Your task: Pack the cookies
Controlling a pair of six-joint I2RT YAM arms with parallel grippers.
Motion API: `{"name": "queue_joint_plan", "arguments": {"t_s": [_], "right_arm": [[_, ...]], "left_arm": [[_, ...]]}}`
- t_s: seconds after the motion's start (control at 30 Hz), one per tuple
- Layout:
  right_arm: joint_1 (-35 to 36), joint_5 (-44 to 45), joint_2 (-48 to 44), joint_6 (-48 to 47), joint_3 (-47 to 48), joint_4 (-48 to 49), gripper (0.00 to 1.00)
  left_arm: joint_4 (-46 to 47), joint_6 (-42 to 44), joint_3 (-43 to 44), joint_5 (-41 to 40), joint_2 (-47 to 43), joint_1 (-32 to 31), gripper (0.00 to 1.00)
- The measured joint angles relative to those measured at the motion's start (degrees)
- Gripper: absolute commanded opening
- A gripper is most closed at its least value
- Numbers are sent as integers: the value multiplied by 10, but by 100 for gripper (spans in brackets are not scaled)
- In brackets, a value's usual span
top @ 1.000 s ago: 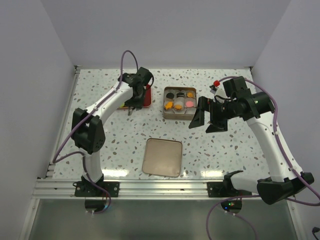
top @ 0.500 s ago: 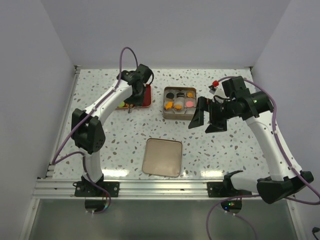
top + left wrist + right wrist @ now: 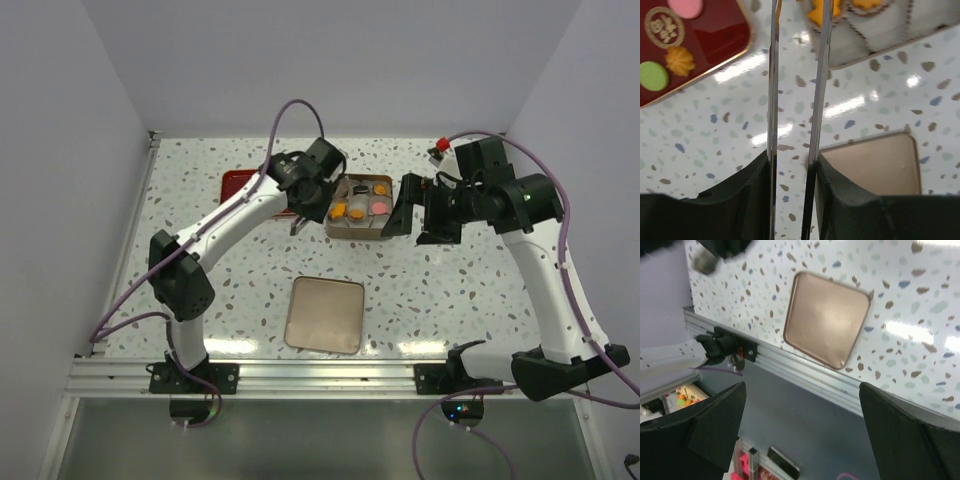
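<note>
Cookies (image 3: 356, 212) sit in two places. Some are in the tin (image 3: 360, 238) at mid table, black, orange and pink, each in a paper cup (image 3: 880, 30). More are on the red tray (image 3: 232, 180) to its left, where the left wrist view shows a pink cookie (image 3: 685, 6), a green cookie (image 3: 653, 75), a small orange cookie (image 3: 680, 60) and a tan patterned cookie (image 3: 664, 26). The left claw (image 3: 300, 226) hangs over bare table (image 3: 715, 150) between tray and tin, just off the tin's near-left corner, with the tin to its right and the tray to its left, both close. Its thin fingers (image 3: 771, 100) run nearly parallel with a narrow gap. The tips are cut off at the frame edge and there's an orange sliver up there — can't tell whether that's a held cookie or one in the tin behind, so the grip is unclear. The near row of cups looks empty, likely the drop spot if it carries something: a short move right, with the tin wall the thing to clear. The right claw (image 3: 418, 210) is spread wide and empty, hovering just right of the tin, its camera facing the lid (image 3: 826, 320), which lies flat near the front rail (image 3: 805, 375). The left arm is nearer the tray cookies — the right would have to cross the tin. The lid is well apart from both claws, not in the way.
</note>
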Motion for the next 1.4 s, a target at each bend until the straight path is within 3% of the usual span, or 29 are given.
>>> {"name": "queue_joint_plan", "arguments": {"t_s": [0.13,0.27,0.63,1.03,1.4], "right_arm": [[0,23,1,-4,60,5,99],[0,30,-2,-9,65,4,99],[0,30,-2,-14,49,4,99],[0,29,-2,-14,37,3,99],[0,29,-3,-14,30,3,99]], "left_arm": [[30,-4,-3,30,-2,-66,35],[50,-12,-7,53,5,-91,35],[81,-26,-2,84,88,-101,36],[98,-32,16,96,99,-104,54],[93,-32,45,83,105,-101,54]]}}
